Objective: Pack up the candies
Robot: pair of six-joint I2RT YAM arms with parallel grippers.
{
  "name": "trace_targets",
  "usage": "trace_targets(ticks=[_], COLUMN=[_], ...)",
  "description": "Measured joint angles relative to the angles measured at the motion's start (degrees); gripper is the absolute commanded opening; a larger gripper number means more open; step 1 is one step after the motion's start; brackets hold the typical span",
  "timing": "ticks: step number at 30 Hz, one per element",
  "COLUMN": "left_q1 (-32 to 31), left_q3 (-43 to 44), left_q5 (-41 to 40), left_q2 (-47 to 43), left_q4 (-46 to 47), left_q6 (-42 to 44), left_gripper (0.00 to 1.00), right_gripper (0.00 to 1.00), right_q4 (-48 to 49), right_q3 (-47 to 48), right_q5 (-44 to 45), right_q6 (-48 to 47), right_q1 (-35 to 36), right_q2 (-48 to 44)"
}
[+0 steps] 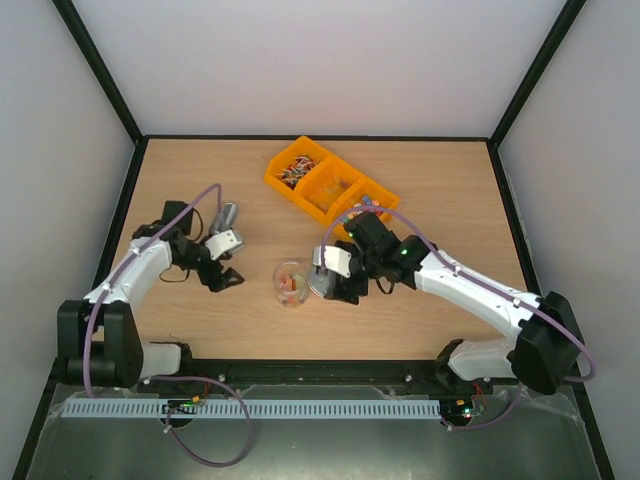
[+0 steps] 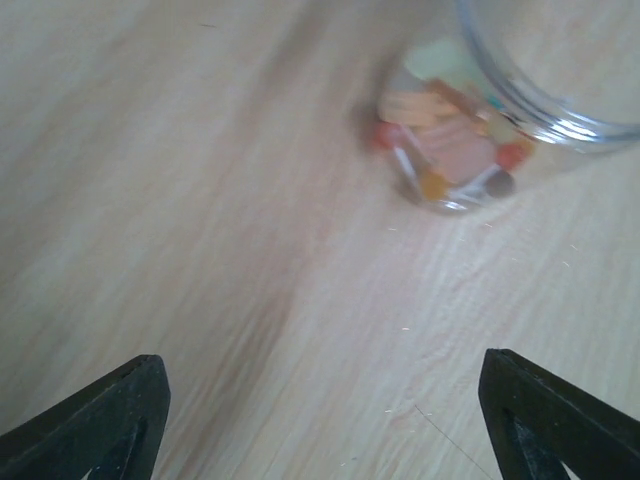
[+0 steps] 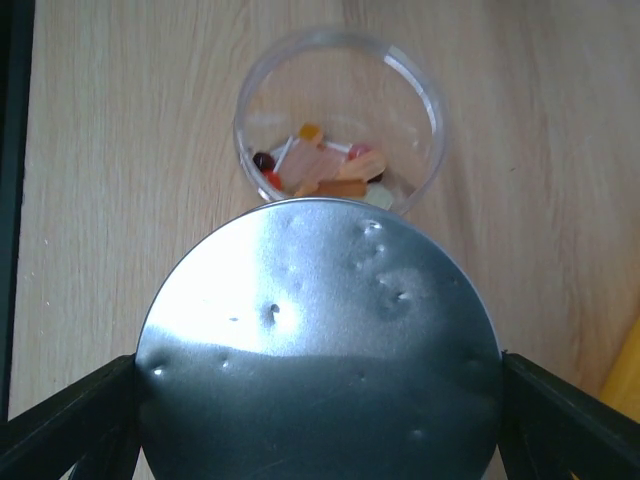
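Two robot arms flank a clear plastic jar (image 3: 247,110) that stands upright and uncovered near the middle of the wooden counter (image 1: 200,180). Some of the candies (image 3: 322,170) lie in a shallow layer at the bottom of the jar, with orange, red, pale and dark pieces mixed together. More candies fill an orange tray (image 1: 290,198) of three compartments at the far side of the counter, well apart from the jar. We see red, white and dark pieces in its leftmost compartment and amber pieces in the middle one. The third compartment is partly hidden behind the right arm, so we cannot tell what it holds.

The right tool (image 3: 318,365) has its jaws spread wide and closed on a round grey metal disc (image 3: 320,300), with one finger against each edge. In the overhead view the disc is just beside the jar, on its right. In the wrist view the disc's far rim overlaps the jar's near rim, and we cannot tell whether the two touch.

The left tool (image 1: 225,280) stands wide open and holds nothing; we see only bare wood between its two dark fingers (image 2: 110,420). It hangs low over the counter to the left of the jar, near it but apart. A small silver scoop (image 1: 228,214) lies on the counter beside the left arm, farther back than the tool.
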Motion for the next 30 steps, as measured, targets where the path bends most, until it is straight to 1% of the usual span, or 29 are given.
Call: trace_targets(ticks=[5, 8, 11, 15, 23, 30], left_q1=[-5.57, -6.03, -6.01, -5.01, 0.02, 0.33], left_q3=[-0.52, -0.52, -0.52, -0.52, -0.52, -0.52], left_q5=[0.28, 0.48, 0.50, 0.68, 1.81, 2.47], left_q2=[3.65, 5.79, 6.84, 7.21, 7.21, 6.75], left_q4=[-0.87, 0.04, 1.88, 4.61, 8.61, 9.25], left_q6=[1.60, 0.22, -2.14, -6.03, -12.31, -14.56], left_gripper=[0.81, 0.80, 0.79, 0.80, 0.80, 0.80], right_gripper=[0.87, 0.87, 0.88, 0.89, 0.90, 0.92], right_q4=[-3.17, -4.00, -4.22, -4.98, -5.51, -3.98], right_q3=[6.01, 11.93, 15.80, 18.47, 21.64, 21.64], right_q5=[-0.59, -1.05, -1.05, -0.90, 0.35, 1.88], right_q6=[1.33, 2.47, 3.43, 4.42, 5.77, 6.34], right_q1=[0.02, 0.04, 0.63, 2.82, 5.73, 6.51], right_q2=[1.33, 6.01, 10.29, 14.23, 19.96, 22.91])
